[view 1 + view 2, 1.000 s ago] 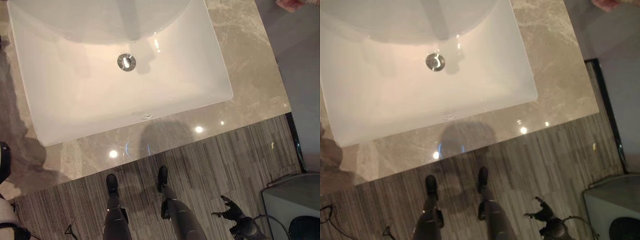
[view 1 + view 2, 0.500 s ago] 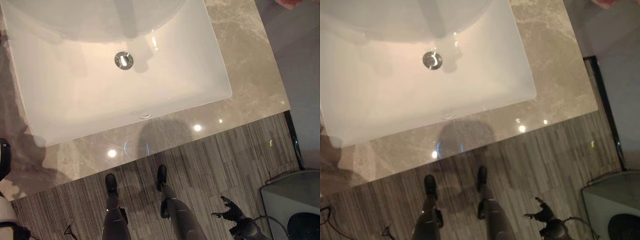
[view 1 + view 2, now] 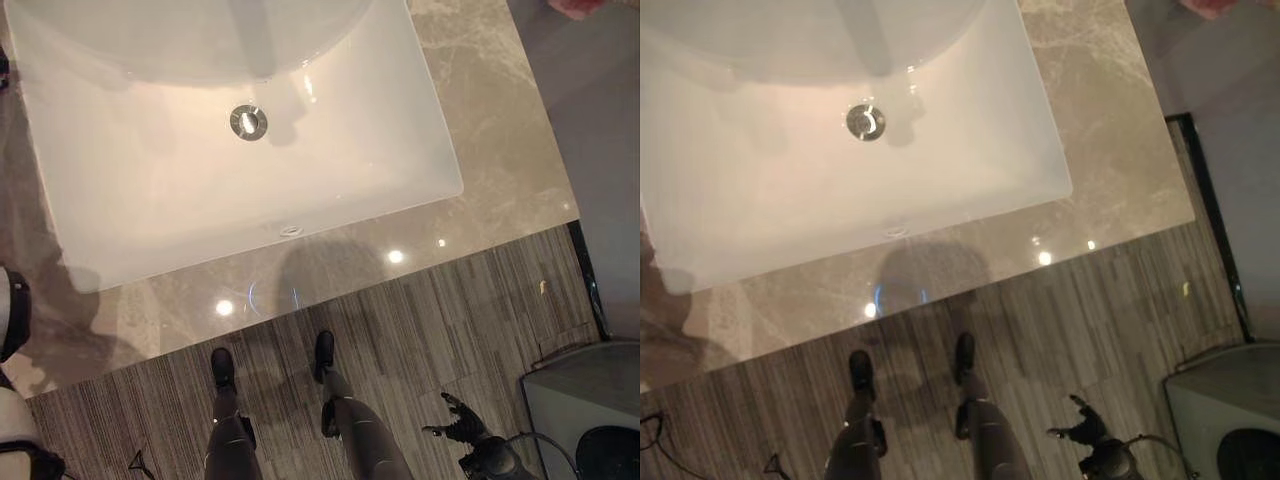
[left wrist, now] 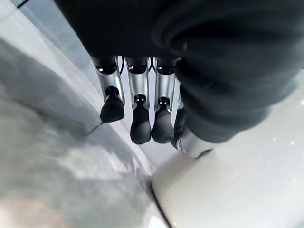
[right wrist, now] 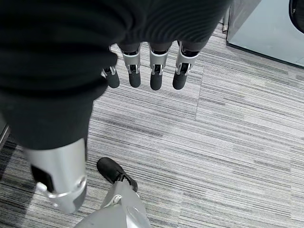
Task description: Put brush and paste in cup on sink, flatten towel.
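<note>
A white rectangular sink point(image 3: 120, 200) with a round metal drain point(image 3: 248, 122) is set in a beige marble counter point(image 3: 490, 130). My left hand point(image 4: 137, 118) is held level with curled fingers over the counter beside the sink's white rim point(image 4: 237, 190), holding nothing. Its dark wrist cover point(image 3: 8, 318) shows at the left edge of the head views. My right hand point(image 3: 458, 424) hangs low at the bottom right over the striped floor point(image 5: 213, 156). Its fingers point(image 5: 154, 71) are straight and hold nothing.
The counter's front edge point(image 3: 330, 300) runs slantwise across the head views, with striped grey floor point(image 3: 450, 320) below it. A grey box-shaped unit point(image 3: 580, 395) stands at the bottom right, close to my right hand. A dark strip point(image 3: 588, 285) borders the counter's right end.
The whole picture has shifted slightly. My left arm at the left edge has crept a little upward. The right hand has stayed where it was.
</note>
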You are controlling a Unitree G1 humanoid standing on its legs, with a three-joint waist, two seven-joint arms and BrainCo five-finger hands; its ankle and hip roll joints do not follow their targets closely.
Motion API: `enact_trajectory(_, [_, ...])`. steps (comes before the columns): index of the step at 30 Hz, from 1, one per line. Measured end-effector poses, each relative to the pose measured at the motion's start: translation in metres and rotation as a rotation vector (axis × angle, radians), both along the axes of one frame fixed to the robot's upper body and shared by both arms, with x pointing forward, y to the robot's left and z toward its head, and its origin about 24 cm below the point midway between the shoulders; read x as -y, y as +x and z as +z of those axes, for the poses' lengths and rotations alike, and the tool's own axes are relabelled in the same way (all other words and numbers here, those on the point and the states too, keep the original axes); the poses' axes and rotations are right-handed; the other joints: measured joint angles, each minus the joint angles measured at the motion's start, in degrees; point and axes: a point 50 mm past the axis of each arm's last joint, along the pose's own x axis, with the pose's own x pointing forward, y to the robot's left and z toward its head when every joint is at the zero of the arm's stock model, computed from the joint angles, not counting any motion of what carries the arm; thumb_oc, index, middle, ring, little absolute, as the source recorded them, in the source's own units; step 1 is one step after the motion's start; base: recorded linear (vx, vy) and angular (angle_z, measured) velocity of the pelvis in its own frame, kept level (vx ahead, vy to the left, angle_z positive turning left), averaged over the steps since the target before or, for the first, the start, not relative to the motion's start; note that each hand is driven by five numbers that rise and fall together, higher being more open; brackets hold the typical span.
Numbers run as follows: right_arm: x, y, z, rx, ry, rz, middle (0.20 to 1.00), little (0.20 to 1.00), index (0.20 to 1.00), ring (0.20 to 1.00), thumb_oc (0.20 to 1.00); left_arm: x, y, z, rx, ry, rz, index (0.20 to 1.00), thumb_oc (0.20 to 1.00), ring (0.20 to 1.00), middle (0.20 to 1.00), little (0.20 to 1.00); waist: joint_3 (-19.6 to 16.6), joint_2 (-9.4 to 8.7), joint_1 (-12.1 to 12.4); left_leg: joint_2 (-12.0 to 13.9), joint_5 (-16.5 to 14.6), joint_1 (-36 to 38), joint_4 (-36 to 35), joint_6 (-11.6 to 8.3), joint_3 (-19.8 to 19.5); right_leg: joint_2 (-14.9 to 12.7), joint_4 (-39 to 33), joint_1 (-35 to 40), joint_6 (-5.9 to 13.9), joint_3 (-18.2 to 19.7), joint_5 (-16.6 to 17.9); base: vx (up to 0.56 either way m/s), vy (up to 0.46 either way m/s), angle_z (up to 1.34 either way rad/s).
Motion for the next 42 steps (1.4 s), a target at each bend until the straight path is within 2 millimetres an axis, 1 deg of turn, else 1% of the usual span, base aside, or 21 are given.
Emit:
enact_trajectory(3, [-0.001, 0.001, 0.0, 0.002, 0.002, 0.005, 1.0, 1.0, 1.0, 1.0, 1.0, -0.003, 0.001, -0.006, -0.032, 0.016, 0.044, 0.2, 0.2, 0.2, 0.2, 0.2, -0.2, 0.19, 0.0, 0.1, 0.1, 0.5, 0.0, 0.01, 0.1, 0.1, 0.0, 0.5, -0.09, 0.0, 0.1, -0.03, -0.038, -0.02])
enact_trajectory(5, [-0.002, 0.0, 0.0, -0.001, 0.003, 0.012, 1.0, 1.0, 1.0, 1.0, 1.0, -0.004, 0.004, -0.015, -0.103, 0.099, 0.111, 0.2, 0.2, 0.2, 0.2, 0.2, -0.3, 0.21, -0.2, 0.3, 0.1, 2.1, 0.0, -0.02, 0.1, 0.3, 0.0, 2.0, -0.1, -0.1, 0.1, -0.02, -0.043, -0.04])
enact_trajectory(8, [-0.004, 0.0, -0.001, -0.003, 0.005, 0.028, 1.0, 1.0, 1.0, 1.0, 1.0, -0.004, 0.008, -0.031, -0.1, 0.064, 0.109, 0.2, 0.2, 0.2, 0.2, 0.2, -0.4, 0.39, 0.0, 0.6, 0.1, 3.1, 0.0, -0.04, 0.1, 0.2, 0.0, 3.1, -0.14, -0.3, 0.0, -0.03, -0.054, -0.01])
enact_trajectory(9, [-0.005, -0.003, -0.003, -0.014, 0.004, 0.035, 1.0, 1.0, 1.0, 1.0, 1.0, -0.006, 0.011, -0.047, -0.118, 0.024, 0.107, 0.2, 0.2, 0.2, 0.2, 0.2, -0.5, 0.58, 0.1, 0.7, 0.0, 4.5, 0.0, -0.1, -0.1, 0.4, 0.0, 4.5, -0.18, -0.5, -0.2, -0.03, -0.033, 0.02])
enact_trajectory(12, [0.0, -0.008, -0.005, -0.04, -0.009, 0.022, 1.0, 1.0, 1.0, 1.0, 1.0, -0.011, 0.012, -0.067, -0.167, 0.014, 0.128, 0.2, 0.2, 0.2, 0.2, 0.2, -0.8, 0.8, 0.2, 0.8, -0.1, 6.1, 0.0, -0.37, -0.2, 0.4, 0.0, 6.1, -0.38, -0.7, -0.7, -0.03, -0.036, 0.02])
enact_trajectory(17, [0.003, -0.019, -0.01, -0.078, -0.018, 0.009, 1.0, 1.0, 1.0, 1.0, 1.0, -0.018, 0.007, -0.087, -0.195, 0.015, 0.135, 0.2, 0.2, 0.2, 0.2, 0.2, -0.7, 0.95, 0.7, 1.2, 0.1, 7.8, 0.0, -0.6, -0.4, 0.7, 0.0, 8.1, -0.6, -1.0, -0.6, -0.03, -0.057, 0.0])
enact_trajectory(18, [0.006, -0.025, -0.012, -0.104, -0.028, -0.003, 1.0, 1.0, 1.0, 1.0, 1.0, -0.015, 0.005, -0.1, -0.201, 0.029, 0.109, 0.2, 0.2, 0.2, 0.2, 0.2, -0.6, 1.07, 1.2, 1.2, 0.0, 9.1, 0.0, -0.69, -0.3, 0.7, 0.0, 9.3, -0.71, -1.0, -0.8, -0.02, -0.062, 0.02])
enact_trajectory(20, [0.009, -0.033, -0.015, -0.137, -0.038, -0.015, 1.0, 1.0, 1.0, 1.0, 1.0, -0.009, 0.004, -0.113, -0.22, 0.061, 0.083, 0.2, 0.2, 0.2, 0.2, 0.2, -0.5, 1.24, 2.1, 1.7, -0.1, 10.2, 0.0, -0.77, -0.9, 0.9, 0.0, 10.8, -0.82, -1.7, -1.3, 0.01, -0.049, 0.16])
enact_trajectory(21, [0.009, -0.036, -0.016, -0.146, -0.039, -0.023, 1.0, 1.0, 1.0, 1.0, 1.0, -0.004, 0.004, -0.118, -0.212, 0.071, 0.066, 0.2, 0.2, 0.2, 0.2, 0.2, -0.3, 1.57, 2.3, 1.7, -0.1, 10.4, 0.0, -0.83, -2.0, 1.0, 0.0, 11.6, -0.76, -2.6, -1.5, 0.04, -0.009, 0.35])
enact_trajectory(22, [0.008, -0.038, -0.018, -0.154, -0.037, -0.027, 1.0, 1.0, 1.0, 1.0, 1.0, 0.006, 0.008, -0.131, -0.226, 0.067, 0.028, 0.2, 0.2, 0.2, 0.2, 0.2, 0.0, 2.06, 3.2, 1.6, 0.0, 10.8, 0.0, -0.86, -2.7, 0.9, 0.0, 12.7, -0.59, -3.8, -2.0, 0.06, -0.011, 0.4])
enact_trajectory(23, [0.01, -0.047, -0.022, -0.191, -0.039, -0.083, 1.0, 1.0, 1.0, 1.0, 1.0, 0.027, 0.012, -0.153, -0.207, 0.007, -0.059, 0.2, 0.2, 0.2, 0.2, 0.2, 0.6, 2.8, 4.8, 1.4, -0.2, 12.6, 0.0, -0.92, -3.6, 0.8, 0.0, 15.0, -0.65, -4.8, -2.5, 0.02, 0.019, 0.52])
enact_trajectory(24, [0.012, -0.055, -0.025, -0.225, -0.045, -0.104, 1.0, 1.0, 1.0, 1.0, 1.0, 0.051, 0.013, -0.177, -0.201, -0.056, -0.156, 0.2, 0.2, 0.2, 0.2, 0.2, 1.2, 3.81, 5.5, 1.0, -0.2, 14.7, 0.0, -0.78, -4.4, 0.4, 0.0, 18.0, -0.2, -5.9, -3.0, 0.01, 0.007, 0.53])
enact_trajectory(25, [0.011, -0.061, -0.027, -0.245, -0.048, -0.104, 1.0, 1.0, 1.0, 1.0, 1.0, 0.079, 0.013, -0.205, -0.238, -0.089, -0.259, 0.2, 0.2, 0.2, 0.2, 0.2, 1.0, 4.71, 7.2, 0.7, -1.0, 16.9, 0.0, -0.52, -5.1, 0.0, -0.1, 20.5, 0.12, -6.6, -4.0, 0.0, 0.025, 0.5])
enact_trajectory(26, [0.01, -0.058, -0.027, -0.236, -0.046, -0.106, 1.0, 1.0, 1.0, 1.0, 1.0, 0.102, 0.008, -0.225, -0.267, -0.122, -0.35, 0.2, 0.2, 0.2, 0.2, 0.2, 0.9, 5.23, 8.7, 0.7, -1.6, 18.1, 0.0, -0.49, -5.3, -0.3, -0.5, 22.1, 0.23, -7.1, -5.1, 0.0, 0.037, 0.28])
enact_trajectory(27, [0.01, -0.052, -0.025, -0.218, -0.043, -0.112, 1.0, 1.0, 1.0, 1.0, 1.0, 0.119, 0.001, -0.237, -0.273, -0.156, -0.424, 0.2, 0.2, 0.2, 0.2, 0.2, 0.7, 5.58, 9.5, 0.4, -1.7, 18.6, 0.0, -0.46, -5.5, -0.6, -0.5, 22.6, 0.26, -7.2, -5.2, 0.0, 0.027, 0.13])
enact_trajectory(28, [0.01, -0.042, -0.023, -0.186, -0.042, -0.108, 1.0, 1.0, 1.0, 1.0, 1.0, 0.127, -0.008, -0.246, -0.278, -0.17, -0.478, 0.2, 0.2, 0.2, 0.2, 0.2, 0.5, 5.86, 9.8, 0.1, -1.7, 19.0, 0.0, -0.33, -5.5, -0.9, -0.5, 23.1, 0.32, -7.2, -5.2, 0.02, 0.01, 0.06])
enact_trajectory(31, [0.004, -0.009, -0.01, -0.064, -0.02, -0.089, 1.0, 1.0, 1.0, 1.0, 1.0, 0.132, -0.031, -0.267, -0.338, -0.194, -0.565, 0.2, 0.2, 0.2, 0.2, 0.2, -0.8, 6.24, 9.6, -0.1, -2.0, 20.1, 0.0, 0.04, -5.1, -1.2, -0.4, 23.9, 0.41, -6.9, -5.0, 0.04, -0.015, -0.05])
enact_trajectory(34, [0.001, 0.001, -0.005, -0.017, -0.01, -0.083, 1.0, 1.0, 1.0, 1.0, 1.0, 0.131, -0.042, -0.283, -0.393, -0.226, -0.592, 0.2, 0.2, 0.2, 0.2, 0.2, -2.4, 6.28, 9.4, 0.0, -2.3, 21.5, 0.0, 0.18, -4.9, -1.1, -0.5, 25.2, 0.36, -6.9, -5.4, 0.04, -0.034, -0.02])
enact_trajectory(36, [0.003, 0.003, -0.002, 0.001, -0.008, -0.097, 1.0, 1.0, 1.0, 1.0, 1.0, 0.138, -0.049, -0.295, -0.416, -0.272, -0.62, 0.2, 0.2, 0.2, 0.2, 0.2, -3.2, 6.55, 9.5, 0.1, -2.6, 22.9, 0.0, 0.33, -4.9, -0.9, -0.5, 26.5, 0.47, -6.8, -5.5, 0.07, -0.037, -0.04])
enact_trajectory(39, [0.001, 0.004, 0.001, 0.026, 0.007, -0.095, 1.0, 1.0, 1.0, 1.0, 1.0, 0.145, -0.063, -0.311, -0.485, -0.295, -0.675, 0.2, 0.2, 0.2, 0.2, 0.2, -4.3, 6.75, 8.6, 0.6, -3.1, 25.1, 0.0, 0.61, -4.0, -0.5, -0.5, 28.2, 0.39, -6.3, -6.0, 0.09, -0.068, -0.11])
enact_trajectory(42, [0.001, -0.009, -0.002, 0.007, 0.011, -0.099, 1.0, 1.0, 1.0, 1.0, 1.0, 0.154, -0.076, -0.326, -0.556, -0.304, -0.728, 0.2, 0.2, 0.2, 0.2, 0.2, -5.4, 7.08, 7.9, 1.2, -3.7, 26.7, 0.0, 0.48, -3.2, 0.1, -0.5, 29.1, 0.27, -5.4, -6.6, 0.03, -0.046, -0.17])
